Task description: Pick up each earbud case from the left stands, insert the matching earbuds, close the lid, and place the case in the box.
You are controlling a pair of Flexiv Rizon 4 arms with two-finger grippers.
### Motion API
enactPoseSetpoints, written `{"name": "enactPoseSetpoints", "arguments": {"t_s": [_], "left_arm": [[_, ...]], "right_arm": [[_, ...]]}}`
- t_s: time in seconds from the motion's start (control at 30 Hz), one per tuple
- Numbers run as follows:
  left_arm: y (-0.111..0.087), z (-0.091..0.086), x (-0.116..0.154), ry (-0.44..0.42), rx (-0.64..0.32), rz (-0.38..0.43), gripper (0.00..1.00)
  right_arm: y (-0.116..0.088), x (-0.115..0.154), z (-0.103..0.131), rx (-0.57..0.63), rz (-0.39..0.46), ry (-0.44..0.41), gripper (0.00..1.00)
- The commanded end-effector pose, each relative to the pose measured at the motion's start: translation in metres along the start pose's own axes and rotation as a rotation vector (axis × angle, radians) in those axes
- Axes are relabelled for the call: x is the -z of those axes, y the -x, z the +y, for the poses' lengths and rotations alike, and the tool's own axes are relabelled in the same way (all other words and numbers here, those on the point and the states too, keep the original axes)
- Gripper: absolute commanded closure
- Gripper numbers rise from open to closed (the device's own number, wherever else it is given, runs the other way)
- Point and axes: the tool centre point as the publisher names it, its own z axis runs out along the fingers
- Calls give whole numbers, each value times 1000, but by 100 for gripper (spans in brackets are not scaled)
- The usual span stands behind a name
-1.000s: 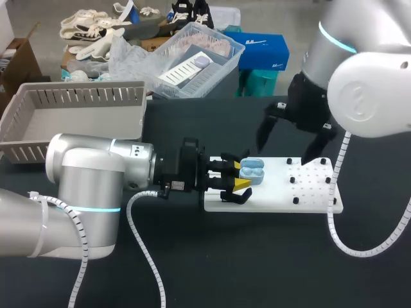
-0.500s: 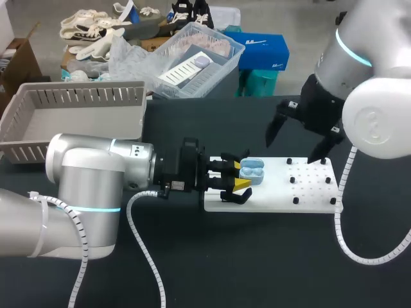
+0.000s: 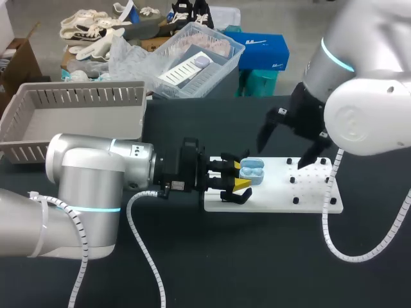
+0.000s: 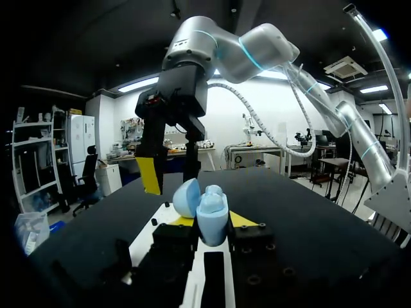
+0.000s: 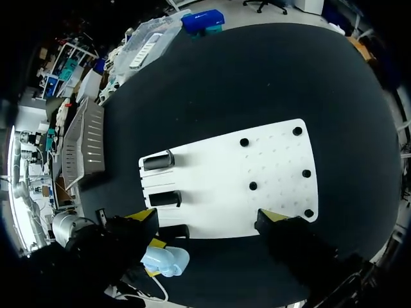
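A black table (image 3: 212, 256) fills the head view from nine o'clock through six to three o'clock; its top is matte, plain and evenly lit; its far edge runs at about twelve o'clock; both wrist views show the same dark top.

Earbud case (image 3: 252, 171) is pale blue. Board (image 3: 273, 192) is white, dotted with black pegs. Table (image 3: 225, 256) is plain black, the basket (image 3: 77, 96) upper left is grey, and the left gripper (image 3: 241, 177) has yellow tips.
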Motion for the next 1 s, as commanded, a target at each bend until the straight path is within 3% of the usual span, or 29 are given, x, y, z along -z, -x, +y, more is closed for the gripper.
{"name": "enactPoseSetpoints", "arguments": {"t_s": [0.03, 1.0], "left_arm": [[0, -1, 0, 6, -2, -1, 100], [0, -1, 0, 6, -2, -1, 100]], "right_arm": [[3, -6, 4, 4, 25, -8, 0], [-39, 9, 6, 76, 59, -23, 0]]}}
